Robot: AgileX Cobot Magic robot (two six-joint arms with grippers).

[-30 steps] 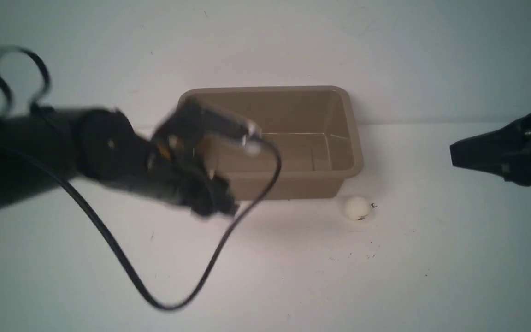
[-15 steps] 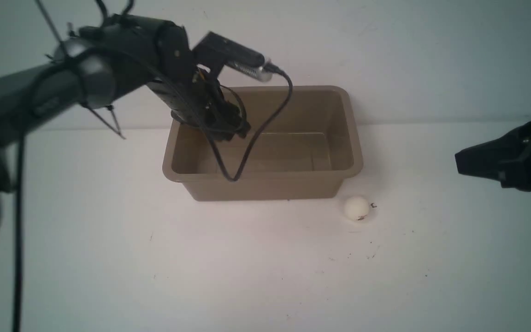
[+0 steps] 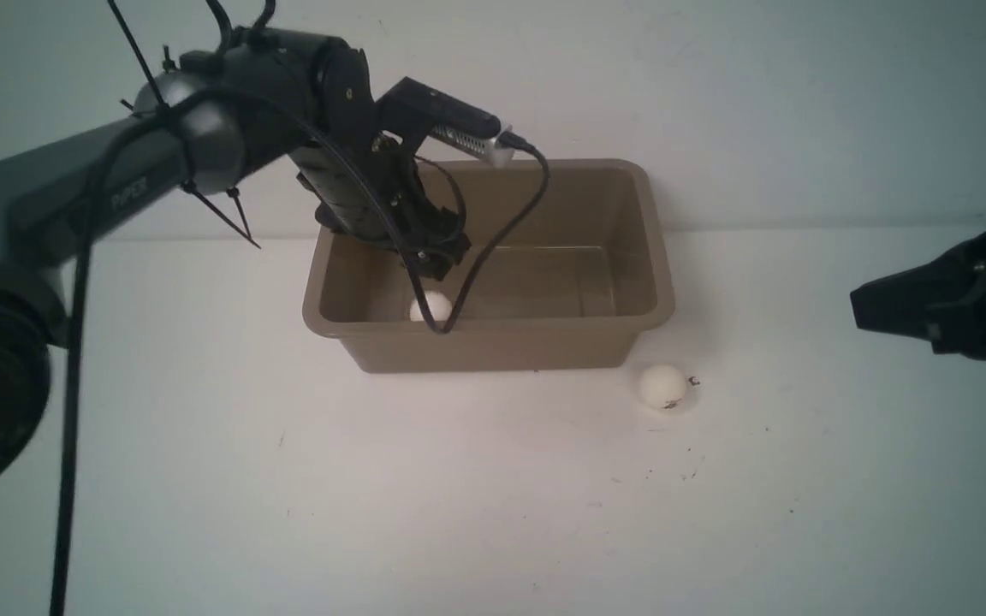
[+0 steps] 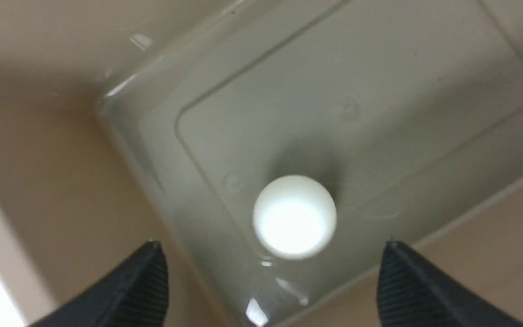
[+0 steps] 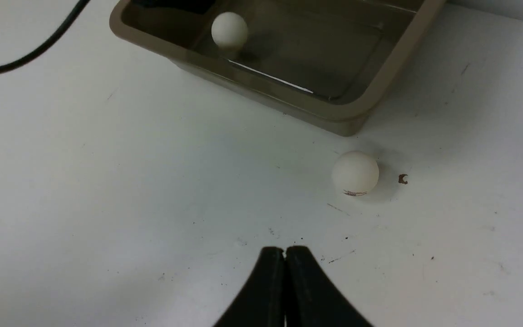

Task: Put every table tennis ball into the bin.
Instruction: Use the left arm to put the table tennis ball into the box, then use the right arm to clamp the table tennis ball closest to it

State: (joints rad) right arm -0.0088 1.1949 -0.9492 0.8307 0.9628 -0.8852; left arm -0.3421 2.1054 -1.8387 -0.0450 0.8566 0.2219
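So there's one ball on the table (image 3: 662, 387), sitting just outside the near right corner of the bin, with a small dark printed mark too small to read. The bin (image 3: 493, 346) is a taupe-brown tub, and a second ball (image 4: 294, 217) is inside it, near the left end. The left gripper (image 4: 273, 281) hangs over that end with its fingers spread wide apart, nothing between them, and the ball lies free below. The right gripper (image 5: 284, 254) is off to the right of the bin, fingertips pressed together, holding nothing. As for writing, the left arm (image 3: 138, 184) reads "PiPER".
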